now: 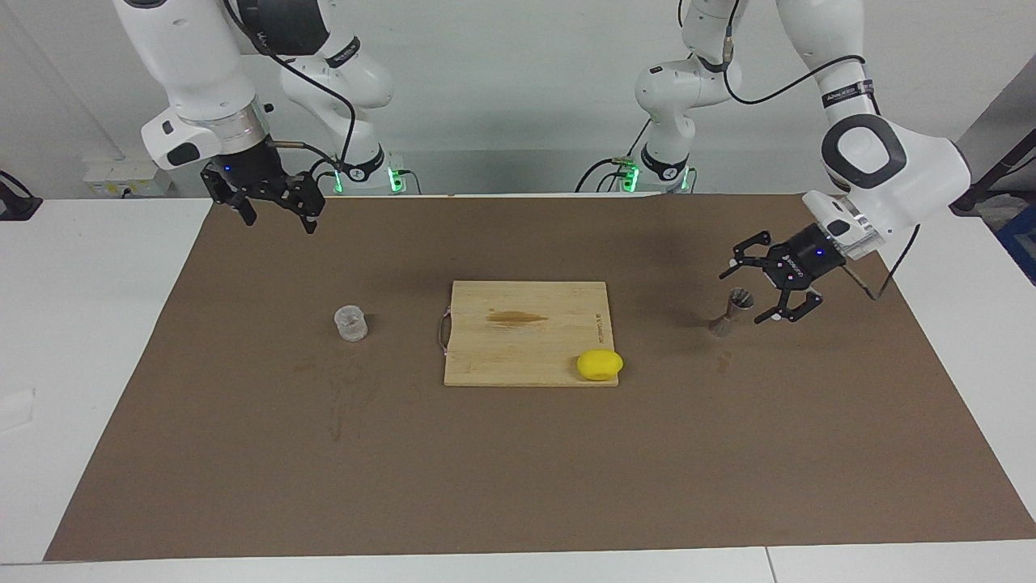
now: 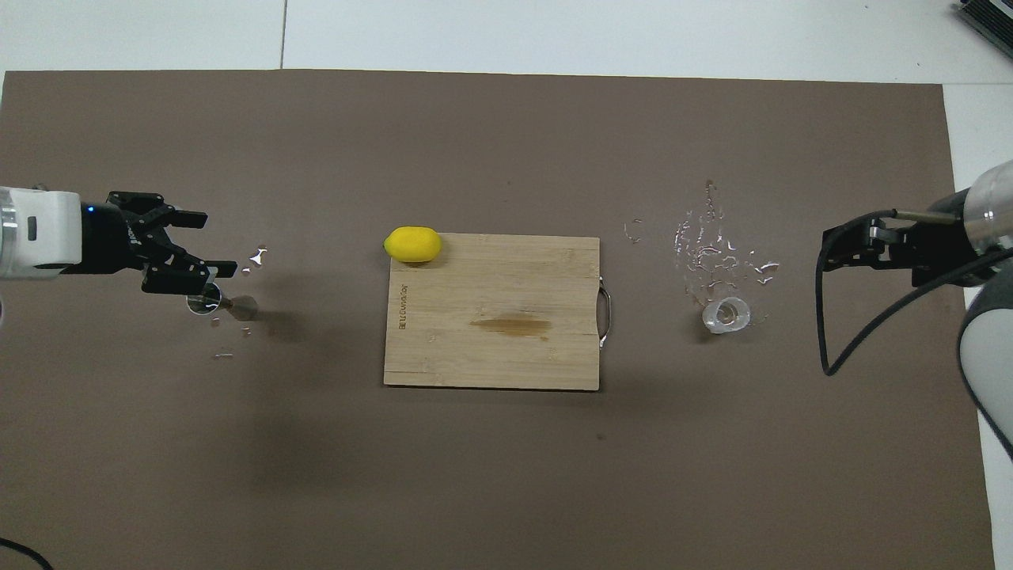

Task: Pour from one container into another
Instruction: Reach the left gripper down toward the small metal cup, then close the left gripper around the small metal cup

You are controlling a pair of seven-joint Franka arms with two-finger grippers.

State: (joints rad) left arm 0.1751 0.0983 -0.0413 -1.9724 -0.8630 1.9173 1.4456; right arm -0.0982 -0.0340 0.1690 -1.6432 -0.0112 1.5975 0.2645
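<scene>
The small clear cup (image 1: 351,323) stands upright on the brown mat toward the right arm's end, beside the wooden board; it also shows in the overhead view (image 2: 726,314). The silvery hourglass jigger (image 1: 732,312) stands upright toward the left arm's end and shows in the overhead view (image 2: 212,304). My left gripper (image 1: 743,296) is open and turned sideways well above the jigger's height; in the facing view its fingers frame the jigger's upper cone without closing on it. In the overhead view the left gripper (image 2: 212,245) is close beside the jigger. My right gripper (image 1: 279,220) waits open and raised, empty.
A wooden board (image 1: 526,340) with a dark stain lies mid-mat, with a yellow lemon (image 1: 600,364) at its corner toward the left arm's end. Spilled drops (image 2: 712,249) glisten on the mat just farther from the robots than the cup. A few drops (image 2: 256,256) lie by the jigger.
</scene>
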